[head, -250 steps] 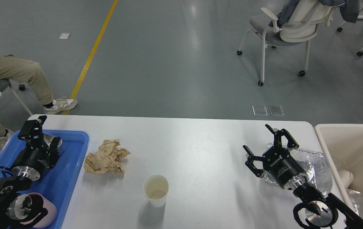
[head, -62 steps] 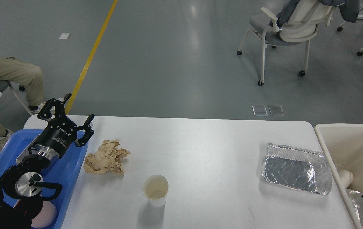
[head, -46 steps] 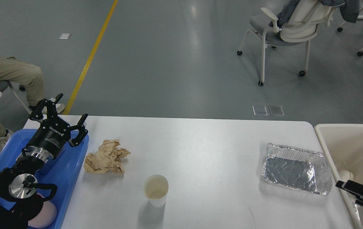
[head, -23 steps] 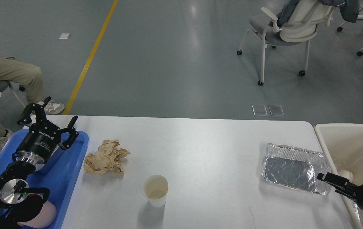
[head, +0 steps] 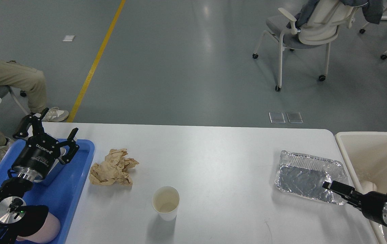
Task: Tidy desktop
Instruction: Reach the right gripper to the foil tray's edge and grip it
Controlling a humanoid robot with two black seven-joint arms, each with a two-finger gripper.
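The white desktop [head: 213, 156] carries a crumpled brown paper [head: 113, 167], an upright empty paper cup [head: 166, 202] and a foil tray [head: 310, 176] near its right edge. My left gripper [head: 49, 130] is open and empty, raised over the far end of the blue tray [head: 74, 189]. My right gripper [head: 330, 186] comes in low from the right, and its tip is at the foil tray's near right rim. It is seen edge-on, so its fingers cannot be told apart.
A cream bin [head: 376, 149] stands past the desktop's right edge, with a white object [head: 368, 186] and foil inside. The blue tray holds a pink item [head: 51, 230] and a shiny item under my left gripper. A seated person [head: 6, 78] is at the far left.
My left gripper drew back to the left over the blue tray. My right gripper came in from the lower right up to the foil tray, which shifted a little to the left.
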